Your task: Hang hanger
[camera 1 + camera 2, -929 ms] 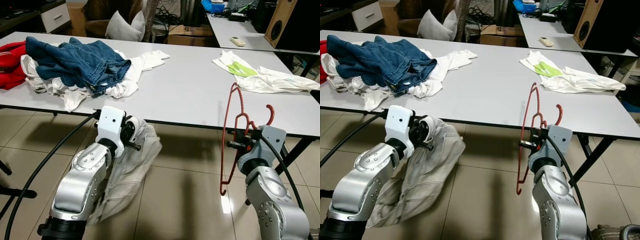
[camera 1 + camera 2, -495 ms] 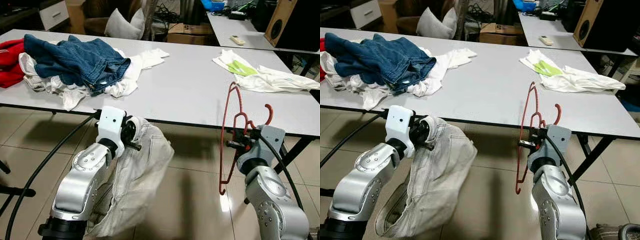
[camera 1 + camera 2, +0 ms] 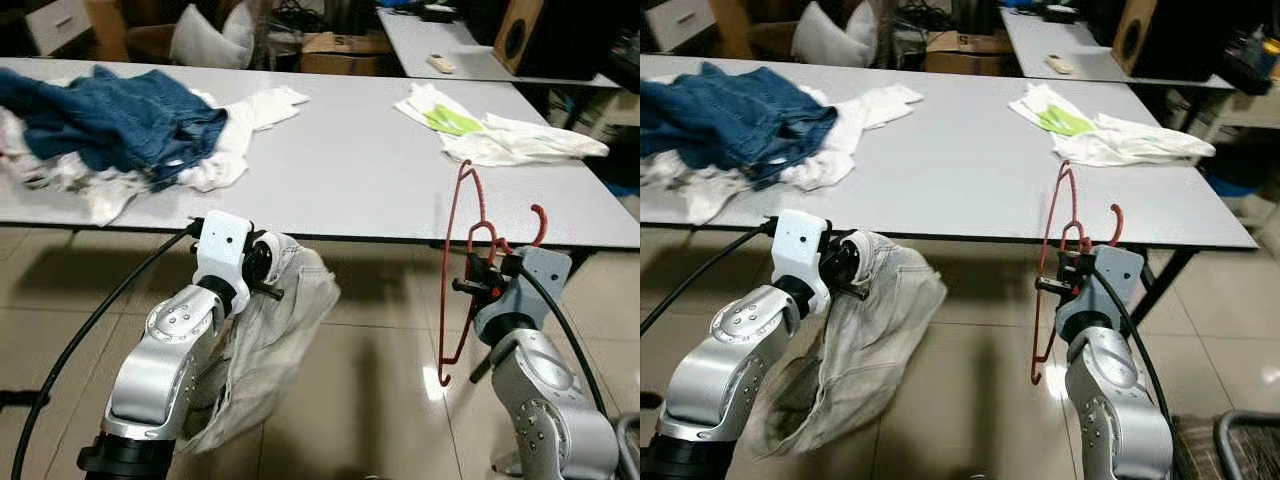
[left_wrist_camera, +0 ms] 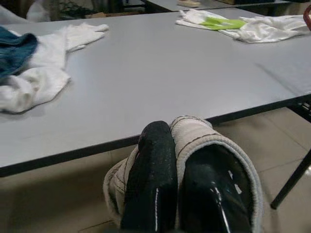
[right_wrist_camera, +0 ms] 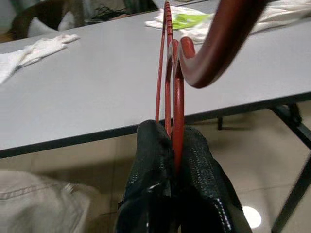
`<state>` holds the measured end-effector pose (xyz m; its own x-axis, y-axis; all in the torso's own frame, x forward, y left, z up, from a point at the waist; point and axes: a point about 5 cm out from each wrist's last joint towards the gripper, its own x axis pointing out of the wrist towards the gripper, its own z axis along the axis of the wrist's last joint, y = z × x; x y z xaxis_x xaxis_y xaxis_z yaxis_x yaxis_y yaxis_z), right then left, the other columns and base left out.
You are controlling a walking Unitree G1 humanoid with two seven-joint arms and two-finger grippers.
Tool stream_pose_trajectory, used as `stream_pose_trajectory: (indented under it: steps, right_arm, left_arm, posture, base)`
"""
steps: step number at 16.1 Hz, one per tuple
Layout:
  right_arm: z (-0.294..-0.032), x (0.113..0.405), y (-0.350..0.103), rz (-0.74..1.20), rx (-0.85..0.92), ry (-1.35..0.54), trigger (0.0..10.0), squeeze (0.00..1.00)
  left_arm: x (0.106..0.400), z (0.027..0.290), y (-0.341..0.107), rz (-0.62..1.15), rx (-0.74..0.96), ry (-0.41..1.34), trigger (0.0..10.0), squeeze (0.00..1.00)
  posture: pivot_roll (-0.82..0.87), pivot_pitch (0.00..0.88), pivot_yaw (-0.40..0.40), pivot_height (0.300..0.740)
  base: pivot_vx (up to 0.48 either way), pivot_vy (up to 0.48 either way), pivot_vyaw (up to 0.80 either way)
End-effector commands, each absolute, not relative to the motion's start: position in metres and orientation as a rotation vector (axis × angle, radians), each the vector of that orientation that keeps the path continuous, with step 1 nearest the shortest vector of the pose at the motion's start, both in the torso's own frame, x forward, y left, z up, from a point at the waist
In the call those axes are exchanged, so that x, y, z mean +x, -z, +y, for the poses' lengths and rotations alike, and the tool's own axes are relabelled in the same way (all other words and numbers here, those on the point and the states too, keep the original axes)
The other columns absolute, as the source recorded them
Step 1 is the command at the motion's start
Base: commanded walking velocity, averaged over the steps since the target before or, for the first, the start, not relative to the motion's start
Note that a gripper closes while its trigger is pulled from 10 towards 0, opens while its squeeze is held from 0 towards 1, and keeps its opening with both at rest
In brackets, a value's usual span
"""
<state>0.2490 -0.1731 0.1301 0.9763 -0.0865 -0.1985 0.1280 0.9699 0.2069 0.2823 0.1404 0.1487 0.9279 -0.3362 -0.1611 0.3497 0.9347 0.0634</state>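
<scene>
a red hanger (image 3: 458, 270) is held upright at the lower right of the left eye view, in front of the near edge of a long grey table (image 3: 350, 170). it is pinched by the right gripper (image 5: 172, 145), whose two black fingers are pressed together on the thin red bars of the hanger's frame; in the right wrist view the bars rise from between the fingertips and the curved hook passes across the upper right of the frame. at the lower left of the left eye view, a pair of pale beige trousers (image 3: 265, 350) is clamped at its waistband by the left gripper (image 4: 187, 160), and the cloth hangs down toward the tiled floor (image 3: 370, 400). on the table, blue jeans (image 3: 120, 115) lie on white clothes (image 3: 225, 130) at the upper left, and a white and green garment (image 3: 490, 130) lies at the upper right.
</scene>
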Motion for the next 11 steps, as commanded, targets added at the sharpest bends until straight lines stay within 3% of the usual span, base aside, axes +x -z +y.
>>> stream_pose_trajectory:
  steps: [1,3,6,8,11]
  right_arm:
    - [-0.1728,0.2503,-0.1304,0.188,0.218,0.110,10.0,0.00]
    - [-0.1719,0.2504,-0.1305,0.188,0.219,0.101,10.0,0.00]
    - [-0.1713,0.2504,-0.1292,0.199,0.226,0.099,10.0,0.00]
    - [-0.1711,0.2503,-0.1295,0.194,0.220,0.100,10.0,0.00]
    - [-0.1710,0.2503,-0.1286,0.204,0.223,0.094,10.0,0.00]
  left_arm:
    - [0.2846,0.1392,-0.1597,0.097,0.097,0.361,10.0,0.00]
    - [0.2847,0.1398,-0.1596,0.097,0.097,0.360,10.0,0.00]
    - [0.2849,0.1398,-0.1595,0.098,0.097,0.360,10.0,0.00]
    - [0.2848,0.1401,-0.1596,0.096,0.095,0.359,10.0,0.00]
    - [0.2848,0.1399,-0.1595,0.096,0.095,0.357,10.0,0.00]
  posture:
    - [-0.14,0.000,-0.014,0.740]
    - [-0.14,0.000,-0.013,0.740]
    - [-0.14,0.000,-0.013,0.740]
    - [-0.14,0.000,-0.013,0.740]
    - [-0.14,0.000,-0.013,0.740]
  base:
    - [0.000,0.000,0.00]
    - [0.000,0.000,0.00]
    - [0.000,0.000,-0.80]
    - [0.000,0.000,0.00]
    - [0.000,0.000,-0.76]
